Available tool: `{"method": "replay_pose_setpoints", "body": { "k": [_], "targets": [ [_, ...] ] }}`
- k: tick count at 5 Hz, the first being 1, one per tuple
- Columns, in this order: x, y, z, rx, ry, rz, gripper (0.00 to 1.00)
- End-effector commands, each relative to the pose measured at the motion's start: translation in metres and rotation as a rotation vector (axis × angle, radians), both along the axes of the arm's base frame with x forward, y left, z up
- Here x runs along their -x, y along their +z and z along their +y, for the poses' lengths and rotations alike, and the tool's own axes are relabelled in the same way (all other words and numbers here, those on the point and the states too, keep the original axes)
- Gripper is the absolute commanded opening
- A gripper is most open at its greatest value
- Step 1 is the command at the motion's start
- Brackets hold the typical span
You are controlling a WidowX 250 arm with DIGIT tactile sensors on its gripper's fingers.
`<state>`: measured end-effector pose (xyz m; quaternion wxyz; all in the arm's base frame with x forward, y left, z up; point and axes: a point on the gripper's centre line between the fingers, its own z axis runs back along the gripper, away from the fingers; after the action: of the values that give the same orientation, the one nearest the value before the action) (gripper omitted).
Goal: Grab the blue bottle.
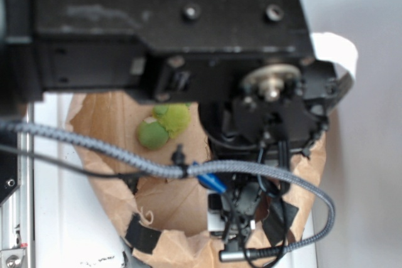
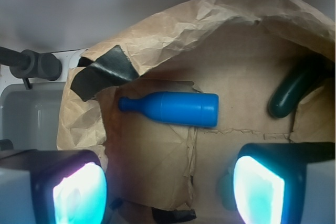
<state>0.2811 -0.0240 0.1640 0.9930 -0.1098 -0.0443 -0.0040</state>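
Bottle lying free on the paper floor, gripper spread wide above it.

Inspection found the blue bottle (image 2: 170, 108) on its side on the floor of the brown paper enclosure (image 2: 157, 35), rounded tip toward the view's left, flat end toward the right, untouched. The gripper (image 2: 168, 190) hovered over it with both fingers (image 2: 79, 192) far apart and nothing between them. A dark green cucumber-like object lay well apart at the right wall; the exterior view showed a green plush (image 1: 163, 125) elsewhere on the paper. Judged light, rigid and smooth, the bottle would likely roll or slip under a poor pinch. Recommended hold: across the straight cylindrical body near its middle, avoiding the tapered neck.
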Motion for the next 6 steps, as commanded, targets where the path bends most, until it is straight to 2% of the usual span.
{"method": "replay_pose_setpoints", "body": {
  "k": [1,2,3,4,5,6],
  "targets": [
    [-0.006,0.02,-0.001,0.0,0.007,-0.068,1.0],
    [0.009,0.005,0.01,-0.079,-0.143,-0.052,1.0],
    [0.019,0.001,0.016,-0.203,-0.296,-0.096,1.0],
    [0.02,-0.004,0.025,-0.239,-0.422,-0.087,1.0],
    [0.007,-0.027,0.03,-0.264,-0.567,0.006,1.0],
    [-0.006,-0.05,0.03,-0.246,-0.645,0.059,1.0]
  ]
}}
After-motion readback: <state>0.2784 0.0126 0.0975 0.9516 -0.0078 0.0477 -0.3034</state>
